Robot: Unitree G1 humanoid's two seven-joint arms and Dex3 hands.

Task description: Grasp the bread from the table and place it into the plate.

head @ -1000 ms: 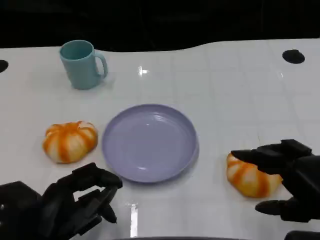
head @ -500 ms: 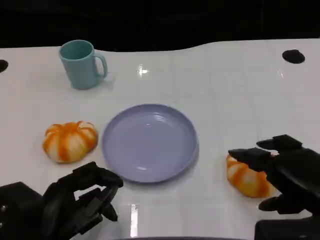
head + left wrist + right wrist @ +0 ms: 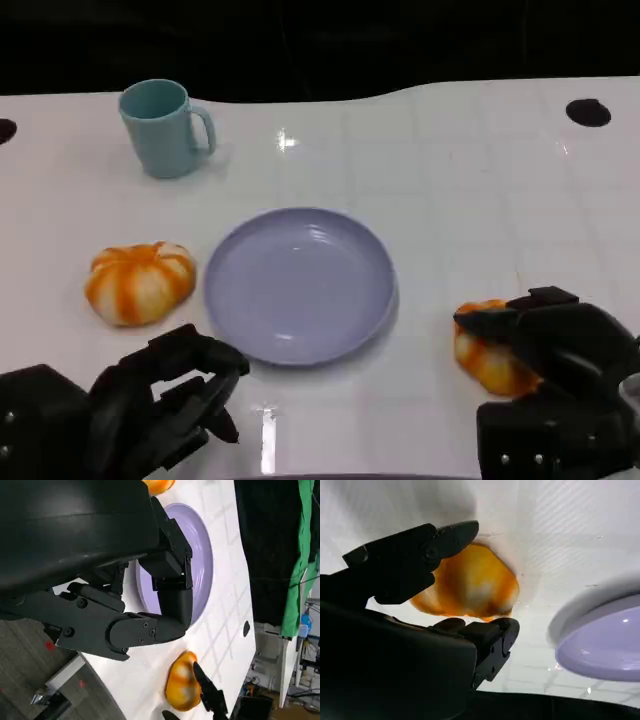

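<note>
Right robot hand point(image 3: 555, 345) has come down over the near bread point(image 3: 482, 352) since a second ago, fingers now cupped around it but not clearly clamped; I can't call it gripped. Left robot hand point(image 3: 165, 395) idles, curled on nothing. Grasp step underway: next I close, lift, carry left to the plate point(image 3: 300, 284) just beside. Second bread point(image 3: 139, 281) left of plate, mug point(image 3: 163, 128) far back; tabletop point(image 3: 470, 180) path unobstructed.
</note>
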